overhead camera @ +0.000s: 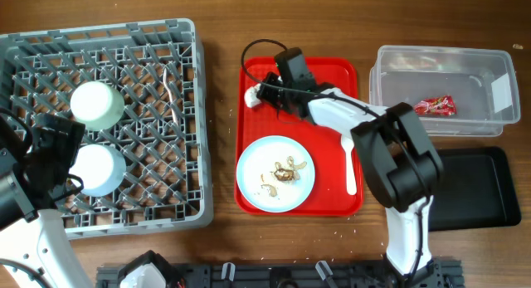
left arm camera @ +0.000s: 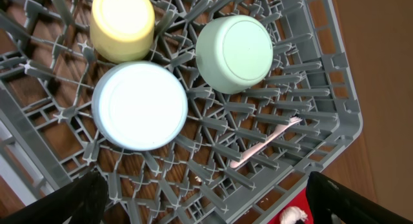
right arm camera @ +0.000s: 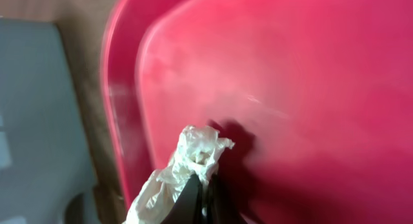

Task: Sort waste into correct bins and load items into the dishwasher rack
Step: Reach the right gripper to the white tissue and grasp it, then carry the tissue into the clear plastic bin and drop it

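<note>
My right gripper (right arm camera: 206,193) is shut on the crumpled white tissue (right arm camera: 192,161) just above the far left corner of the red serving tray (overhead camera: 332,80). The tissue also shows in the overhead view (overhead camera: 253,95). My left gripper (left arm camera: 213,211) is open and empty above the grey dishwasher rack (overhead camera: 187,155). The rack holds the yellow cup (left arm camera: 122,24), mint-green bowl (overhead camera: 97,104), pale blue bowl (overhead camera: 97,168) and a white fork (left arm camera: 266,144). The pale blue plate (overhead camera: 253,184) on the red tray carries food scraps (overhead camera: 286,172). A white spoon (overhead camera: 349,163) lies beside it. The red wrapper (overhead camera: 435,106) lies in the clear tub (overhead camera: 390,80).
The flat black tray (overhead camera: 477,188) lies in front of the clear tub at the right. A black bar runs along the table's front edge (overhead camera: 274,275). Bare wood (overhead camera: 220,89) separates the rack from the red tray.
</note>
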Controlling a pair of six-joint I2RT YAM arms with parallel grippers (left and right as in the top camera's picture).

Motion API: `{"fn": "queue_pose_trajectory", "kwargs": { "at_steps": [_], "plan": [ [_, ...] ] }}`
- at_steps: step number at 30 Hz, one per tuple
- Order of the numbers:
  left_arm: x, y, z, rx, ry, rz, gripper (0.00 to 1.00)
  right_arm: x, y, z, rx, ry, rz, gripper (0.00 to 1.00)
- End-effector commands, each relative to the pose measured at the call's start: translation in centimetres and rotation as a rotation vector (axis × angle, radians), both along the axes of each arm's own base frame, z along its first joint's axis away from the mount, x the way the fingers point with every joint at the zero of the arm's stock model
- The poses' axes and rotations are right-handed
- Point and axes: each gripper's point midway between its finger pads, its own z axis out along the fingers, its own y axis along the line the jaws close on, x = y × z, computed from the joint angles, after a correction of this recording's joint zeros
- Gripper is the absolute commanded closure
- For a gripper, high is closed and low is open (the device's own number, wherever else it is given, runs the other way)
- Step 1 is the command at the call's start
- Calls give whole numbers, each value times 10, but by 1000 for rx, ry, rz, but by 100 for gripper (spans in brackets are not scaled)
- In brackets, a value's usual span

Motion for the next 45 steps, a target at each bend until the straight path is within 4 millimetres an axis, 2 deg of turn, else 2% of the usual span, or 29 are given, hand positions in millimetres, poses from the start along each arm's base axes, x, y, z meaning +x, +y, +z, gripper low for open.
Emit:
{"fn": "queue_pose_trajectory", "kwargs": {
  "at_steps": [1,4,7,9,11,14,15,16,17,19,21,23,26,30,32,33,34,35,38,39,40,42,43,45],
  "plan": [
    [1,-1,1,-2,-7,-14,0,20,-61,58,-4,-39,-131,96],
    [1,-1,1,-2,-7,-14,0,21,-134,125,6,-69,-273,96],
    [1,-1,1,-2,-7,-14,0,8,-209,183,14,-120,-424,96],
    [1,-1,1,-2,-7,-14,0,-5,-255,210,10,-151,-521,96],
    [1,-1,1,-2,-7,-14,0,-20,-292,218,-15,-145,-596,96],
    [1,-1,1,-2,-7,-14,0,-44,-342,198,-115,-43,-729,96],
    [1,-1,1,-2,-7,-14,0,-48,-353,189,-167,-18,-740,80],
    [1,-1,1,-2,-7,-14,0,-48,-358,180,-211,-3,-718,17],
    [1,-1,1,-2,-7,-14,0,-47,-358,174,-235,4,-685,0],
    [1,-1,1,-2,-7,-14,0,-44,-353,164,-262,7,-586,0],
    [1,-1,1,-2,-7,-14,0,-44,-341,163,-260,-14,-460,0],
    [1,-1,1,-2,-7,-14,0,-47,-331,169,-243,-33,-389,0],
    [1,-1,1,-2,-7,-14,0,-58,-311,191,-194,-89,-284,0],
    [1,-1,1,-2,-7,-14,0,-79,-251,229,-36,-247,54,0],
    [1,-1,1,-2,-7,-14,0,-99,-220,234,36,-238,179,0],
    [1,-1,1,-2,-7,-14,0,-108,-209,229,51,-192,204,0],
    [1,-1,1,-2,-7,-14,0,-128,-187,215,41,-101,271,0],
    [1,-1,1,-2,-7,-14,0,-138,-174,205,14,-56,314,0],
    [1,-1,1,-2,-7,-14,0,-166,-127,169,-82,14,466,0],
    [1,-1,1,-2,-7,-14,0,-172,-127,152,-169,71,425,0],
    [1,-1,1,-2,-7,-14,0,-176,-138,134,-283,144,322,0],
    [1,-1,1,-2,-7,-14,0,-187,-162,113,-493,230,161,0],
    [1,-1,1,-2,-7,-14,0,-195,-168,103,-562,255,131,0],
    [1,-1,1,-2,-7,-14,0,-202,-170,91,-596,280,131,1]
  ]
}}
